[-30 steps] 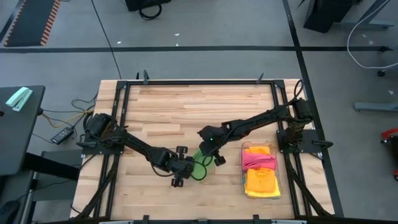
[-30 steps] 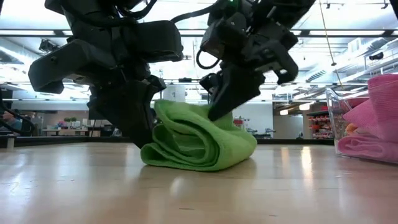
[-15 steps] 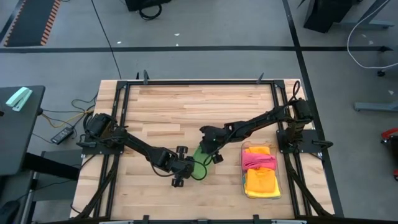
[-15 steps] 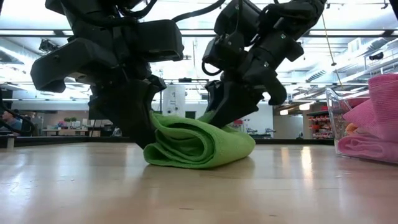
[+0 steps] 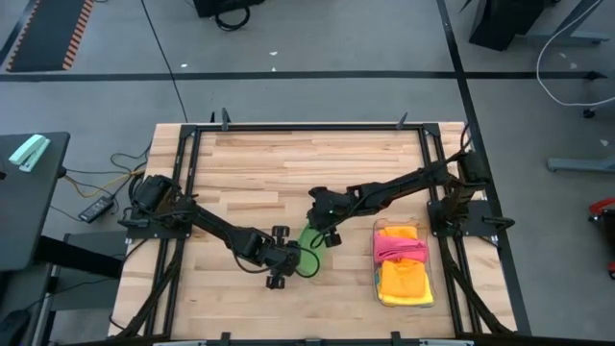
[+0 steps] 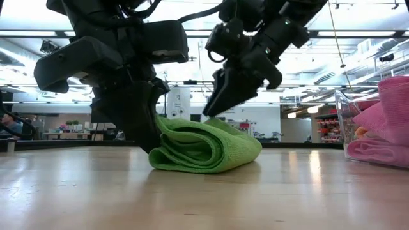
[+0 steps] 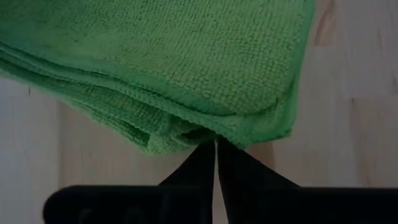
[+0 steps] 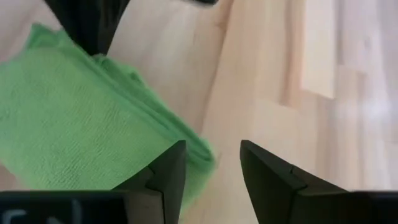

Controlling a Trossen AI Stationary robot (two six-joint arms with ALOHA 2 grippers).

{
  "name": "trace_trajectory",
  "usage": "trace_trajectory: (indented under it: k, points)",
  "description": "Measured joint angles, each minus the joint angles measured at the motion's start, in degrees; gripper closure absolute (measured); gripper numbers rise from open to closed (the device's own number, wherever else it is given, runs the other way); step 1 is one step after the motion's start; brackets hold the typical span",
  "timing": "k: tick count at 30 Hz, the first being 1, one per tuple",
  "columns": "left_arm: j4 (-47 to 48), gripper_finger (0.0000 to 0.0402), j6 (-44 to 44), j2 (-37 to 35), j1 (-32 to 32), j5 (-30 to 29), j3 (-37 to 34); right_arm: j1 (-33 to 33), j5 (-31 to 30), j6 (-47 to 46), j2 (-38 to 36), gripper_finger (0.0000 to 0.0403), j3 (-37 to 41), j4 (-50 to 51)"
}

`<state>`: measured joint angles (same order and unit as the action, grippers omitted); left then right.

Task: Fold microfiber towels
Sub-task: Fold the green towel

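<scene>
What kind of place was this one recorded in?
Probably a robotics lab or workshop: a framed wooden table on grey taped floor, cables beside it, and a large open room with ceiling strip lights behind.

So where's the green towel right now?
In the high view, the green towel lies folded near the table's front middle, between the left claw and right claw.

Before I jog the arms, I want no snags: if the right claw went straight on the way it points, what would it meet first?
Probably the tabletop just beside the green towel; the open right claw may brush the towel's folded edge, though depth is unclear.
</scene>
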<state>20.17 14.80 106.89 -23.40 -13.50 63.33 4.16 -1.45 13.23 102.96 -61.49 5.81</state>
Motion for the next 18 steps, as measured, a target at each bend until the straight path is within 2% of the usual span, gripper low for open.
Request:
trace_trajectory:
  k: [3,6,9,15,18]
  points:
    - [0.4,0.0382,0.8,0.0,-0.1,0.0,0.0,0.1,1.1,0.0,-1.4,0.0244,-0.1,0.0]
    - [0.7,0.0388,1.1,0.0,-0.1,0.0,0.0,1.0,8.2,-0.1,-1.6,0.0244,0.2,-0.7]
    - [0.8,0.039,1.1,0.0,-0.1,0.0,0.0,2.3,13.8,-1.0,-1.3,0.0244,2.7,-6.1]
    - [0.5,0.0377,1.0,0.0,-0.1,0.0,0.0,5.1,14.0,-1.4,1.1,0.0244,10.2,-25.9]
    - [-0.4,0.0372,0.6,0.0,0.0,0.0,0.0,5.4,14.0,-3.4,3.9,0.0244,11.4,-31.1]
